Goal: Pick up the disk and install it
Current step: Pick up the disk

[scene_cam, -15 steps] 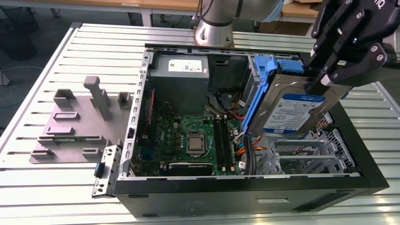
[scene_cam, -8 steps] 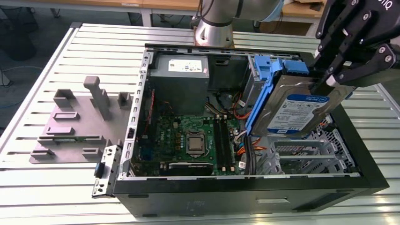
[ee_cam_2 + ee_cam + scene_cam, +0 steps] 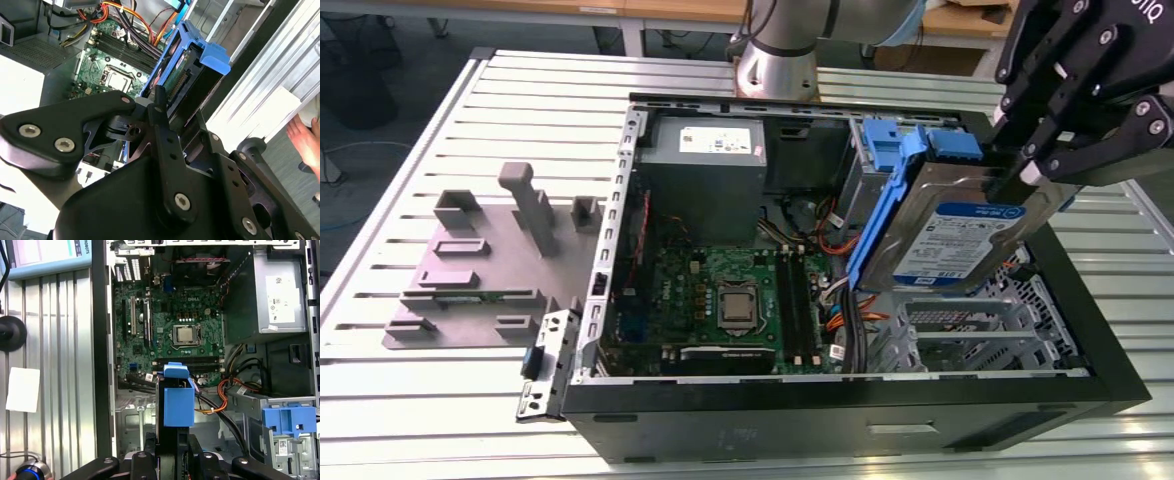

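Gripper [image 3: 1019, 178] closed on the upper edge of the disk [image 3: 958, 238], which hangs tilted, label side out, over the front corner of the open computer case [image 3: 854, 396], above the silver drive cage [image 3: 961, 330] and beside the motherboard [image 3: 727, 300]. In both wrist views the disk [image 3: 182, 75] is seen end-on past the gripper [image 3: 172, 456], with its blue side rail [image 3: 178, 405] foremost. Step in hand, as judged: the pick-up is done and the disk is being carried to its bay; it is not yet seated. Seating calls for the rails to be squared with the cage opening and kept free of the orange and black cables [image 3: 227, 395] just beside it. A bare blue bracket [image 3: 290, 422] stands farther back in the case, near the grey power supply [image 3: 707, 160]. Hard to make out: the pads' contact with the disk, masked by the finger links; whether the disk's lower end touches the cage; and the slot itself. A person's hand [image 3: 305, 137] is cut off outside the case.
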You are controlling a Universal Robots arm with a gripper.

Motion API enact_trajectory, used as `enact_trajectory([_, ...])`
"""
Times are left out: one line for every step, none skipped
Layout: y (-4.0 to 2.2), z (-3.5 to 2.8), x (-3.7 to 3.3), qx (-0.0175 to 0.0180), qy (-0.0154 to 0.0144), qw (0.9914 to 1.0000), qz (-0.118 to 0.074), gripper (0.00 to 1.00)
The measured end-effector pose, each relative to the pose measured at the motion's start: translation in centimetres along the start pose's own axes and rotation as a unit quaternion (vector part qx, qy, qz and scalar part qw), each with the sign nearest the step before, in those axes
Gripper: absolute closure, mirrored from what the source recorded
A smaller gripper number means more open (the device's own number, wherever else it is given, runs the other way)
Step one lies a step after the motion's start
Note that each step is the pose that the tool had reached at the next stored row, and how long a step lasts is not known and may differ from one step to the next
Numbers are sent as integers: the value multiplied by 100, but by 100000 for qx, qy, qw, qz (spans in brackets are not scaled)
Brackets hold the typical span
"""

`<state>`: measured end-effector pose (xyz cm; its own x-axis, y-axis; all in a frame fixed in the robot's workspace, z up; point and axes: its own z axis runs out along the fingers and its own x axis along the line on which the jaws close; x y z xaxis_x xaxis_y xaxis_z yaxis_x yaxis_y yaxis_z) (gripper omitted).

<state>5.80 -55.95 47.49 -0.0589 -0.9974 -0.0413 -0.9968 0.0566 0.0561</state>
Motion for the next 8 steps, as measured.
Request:
enact_trajectory([-5, 1, 0, -14, 21, 99999, -361, 65])
enact_trajectory([-11, 3, 0, -29, 39, 99998, -694, 65])
enact_trajectory([-17, 5, -1, -38, 47, 99995, -955, 65])
enact_trajectory([-21, 7, -1, -43, 54, 99994, -1049, 65])
enact_trajectory([-23, 11, -1, -42, 54, 99994, -1066, 65])
enact_trajectory([-27, 14, -1, -44, 60, 99994, -1078, 65])
enact_trajectory([-33, 19, -1, -44, 53, 99994, -1082, 65])
enact_trajectory([-42, 21, -1, -46, 58, 99994, -1078, 65])
